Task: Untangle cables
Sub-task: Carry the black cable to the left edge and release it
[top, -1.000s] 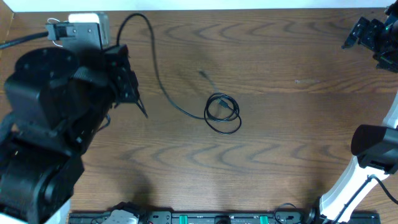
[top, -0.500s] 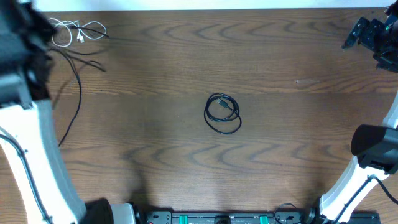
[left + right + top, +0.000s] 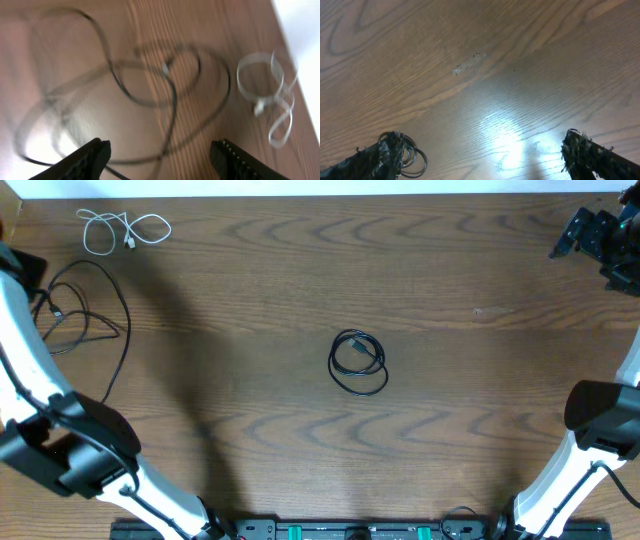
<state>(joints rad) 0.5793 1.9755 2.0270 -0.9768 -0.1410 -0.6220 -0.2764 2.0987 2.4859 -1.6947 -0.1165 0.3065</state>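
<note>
Fingers point(image 3: 92, 156) spread, left end effector point(image 3: 160, 149) hovers over cable point(image 3: 173, 102).

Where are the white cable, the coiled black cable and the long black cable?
white cable point(image 3: 131, 241), overhead, plug end.
coiled black cable point(image 3: 381, 360), overhead, coil's right side.
long black cable point(image 3: 127, 330), overhead, right-hand arc.

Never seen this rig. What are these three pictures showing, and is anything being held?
Two robot arms stand at a table. The overhead picture looks straight down: a white cable top left, a long black cable below it, a small black coil in the middle. The other two come from cameras on each wrist, their own fingers at the bottom edge. The left gripper is open above the white and long black cables; the right gripper is open over wood. Nothing is held.
</note>
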